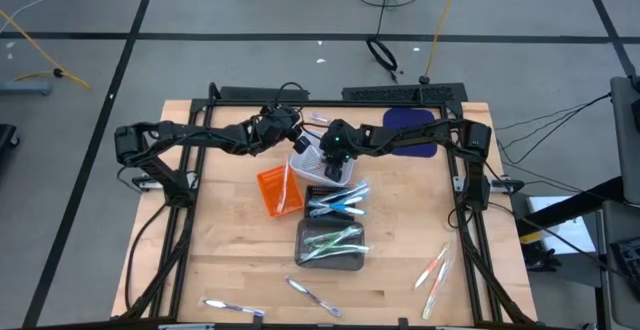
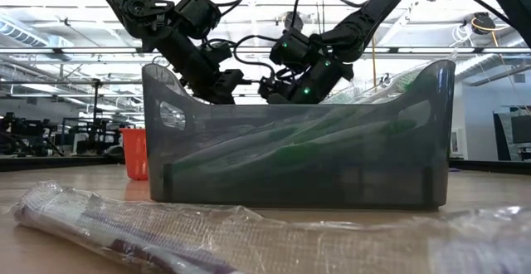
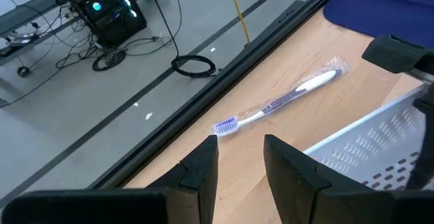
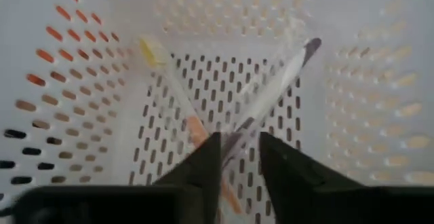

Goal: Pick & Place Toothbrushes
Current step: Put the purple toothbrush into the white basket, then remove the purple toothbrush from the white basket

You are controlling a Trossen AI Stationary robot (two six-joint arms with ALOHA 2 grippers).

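— White perforated plastic basket [image 4: 380,81]: what is held?
— Two thin toothbrushes [image 4: 285,75], beneath the slightly parted right gripper [image 4: 239,157].
— What is left?
— Wrapped toothbrushes [image 1: 432,270] remain scattered; the left gripper [image 3: 241,157] is parted, empty.

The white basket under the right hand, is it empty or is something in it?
Not empty. The white basket holds two toothbrushes: an orange toothbrush and a purple toothbrush, crossing on its floor.

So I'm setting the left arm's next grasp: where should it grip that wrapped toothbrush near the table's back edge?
Probably mid-handle of the wrapped toothbrush, descending from above with fingers across its width: it lies flat, clear of the white basket. The left gripper is open.
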